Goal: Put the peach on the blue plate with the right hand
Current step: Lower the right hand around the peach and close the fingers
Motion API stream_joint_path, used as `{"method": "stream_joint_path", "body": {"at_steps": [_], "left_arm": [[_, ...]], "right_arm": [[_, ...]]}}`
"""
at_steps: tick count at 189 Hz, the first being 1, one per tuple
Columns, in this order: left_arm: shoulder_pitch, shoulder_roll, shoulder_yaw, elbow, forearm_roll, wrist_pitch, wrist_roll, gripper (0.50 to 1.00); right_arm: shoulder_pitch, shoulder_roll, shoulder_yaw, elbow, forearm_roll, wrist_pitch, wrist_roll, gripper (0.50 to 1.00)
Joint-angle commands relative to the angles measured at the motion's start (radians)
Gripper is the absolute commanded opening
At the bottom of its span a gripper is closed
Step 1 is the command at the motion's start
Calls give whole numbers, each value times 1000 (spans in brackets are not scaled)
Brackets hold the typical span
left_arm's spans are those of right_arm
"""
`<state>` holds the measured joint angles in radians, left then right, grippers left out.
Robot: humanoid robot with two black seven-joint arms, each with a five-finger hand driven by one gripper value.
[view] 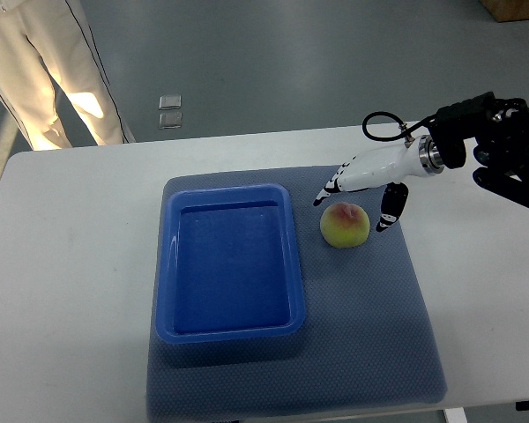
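From the top view, the peach (345,226) sits on the grey mat (370,335) on the worktop (70,264), just beside the blue plate (232,332). The right robot hand (357,198) hovers over it, fingers spread and holding nothing — the reach step. Next, I judge: lower, close around the fruit, lift and carry left.

Glossy plastic blue plate (230,328); textured cloth mat (370,335); matt peach (345,226).

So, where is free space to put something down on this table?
The rectangular blue plastic plate is empty inside. The grey woven mat is bare in front of the round yellow-pink peach. The white table is bare left of the mat. Around the peach, the right hand crowds it.
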<state>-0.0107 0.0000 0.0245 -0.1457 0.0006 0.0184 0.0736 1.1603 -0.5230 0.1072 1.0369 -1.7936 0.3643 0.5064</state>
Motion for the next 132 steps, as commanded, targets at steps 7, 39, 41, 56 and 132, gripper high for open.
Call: {"method": "stream_joint_path", "body": {"at_steps": [7, 39, 41, 56, 132], "left_arm": [[0, 0, 0, 0, 1, 0, 0, 1000], [0, 0, 0, 0, -1, 0, 0, 1000], [0, 0, 0, 0, 1, 0, 0, 1000], [0, 0, 0, 0, -1, 0, 0, 1000], [0, 0, 0, 0, 1, 0, 0, 1000]], "right_arm": [[-30, 4, 2, -6, -3, -19, -9, 928], [-56, 46, 2, -28, -4, -50, -12, 928], [-56, 46, 2, -29, -4, -51, -12, 928], [-60, 47, 3, -35, -1, -62, -12, 928], [-106, 64, 9, -71, 0, -119, -62, 903]]}}
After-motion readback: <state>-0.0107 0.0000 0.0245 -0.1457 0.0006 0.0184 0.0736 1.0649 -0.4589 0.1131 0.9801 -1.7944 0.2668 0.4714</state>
